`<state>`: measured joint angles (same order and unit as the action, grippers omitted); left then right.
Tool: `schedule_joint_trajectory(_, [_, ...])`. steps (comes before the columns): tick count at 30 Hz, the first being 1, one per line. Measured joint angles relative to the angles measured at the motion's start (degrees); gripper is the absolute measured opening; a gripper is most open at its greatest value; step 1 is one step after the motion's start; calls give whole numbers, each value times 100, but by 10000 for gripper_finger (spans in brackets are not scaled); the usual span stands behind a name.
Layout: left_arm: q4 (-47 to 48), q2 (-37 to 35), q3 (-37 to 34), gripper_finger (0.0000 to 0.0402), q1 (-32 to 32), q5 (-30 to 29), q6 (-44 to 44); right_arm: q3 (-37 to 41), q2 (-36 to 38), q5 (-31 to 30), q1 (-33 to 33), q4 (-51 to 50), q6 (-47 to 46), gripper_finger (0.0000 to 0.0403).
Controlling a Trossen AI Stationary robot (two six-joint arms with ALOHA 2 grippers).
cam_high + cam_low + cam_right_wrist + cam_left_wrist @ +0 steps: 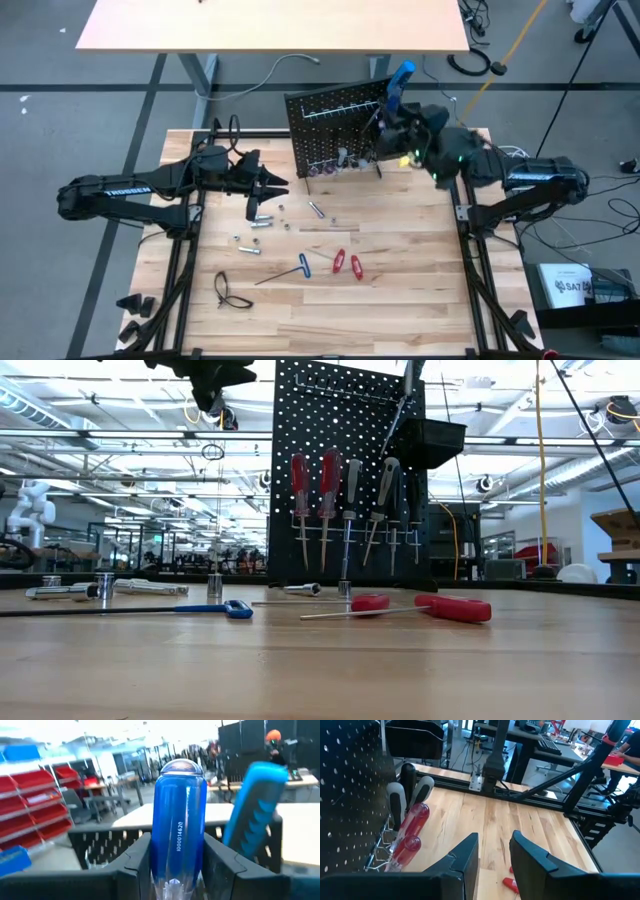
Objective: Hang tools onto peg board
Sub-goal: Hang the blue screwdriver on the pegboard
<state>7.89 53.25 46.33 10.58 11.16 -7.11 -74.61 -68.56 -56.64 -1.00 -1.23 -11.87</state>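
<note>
While the left gripper hovers over the worktop at left of centre in the high view, its jaws stand a little apart with nothing between them, as the left wrist view shows. Over at the upper right of the high view, the right gripper sits at the top edge of the peg board, its jaws clamped on a blue-handled screwdriver; a second blue handle stands just beside it in the right wrist view. On the peg board's rail, seen in the centre of the low view, two red-handled screwdrivers hang side by side, with several grey- and black-handled ones to their right, and a small black bin is mounted at the upper right of the board. Lying on the worktop in the lower middle of the high view are a blue T-handle key and two more red-handled tools, close together. Small silver bits are scattered nearer the left gripper, and a black cable loop lies at lower left.
</note>
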Motion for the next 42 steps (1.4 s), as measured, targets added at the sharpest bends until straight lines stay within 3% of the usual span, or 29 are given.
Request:
schedule_joint_trajectory(10, [18,0,0,113,-6,1,-7,-2,-543,435,-593,1541,1100,118])
schedule_joint_trajectory(18, [36,0,0,113,-6,4,-144,0,-797,217,-732,2018,1716,118])
schedule_joint_trajectory(33, [39,0,0,113,1,-1,-149,-1,-990,124,-1017,1894,1669,118])
schedule_joint_trajectory(42, [56,0,0,113,-1,-4,-149,479,-992,-113,-1131,2154,1060,118])
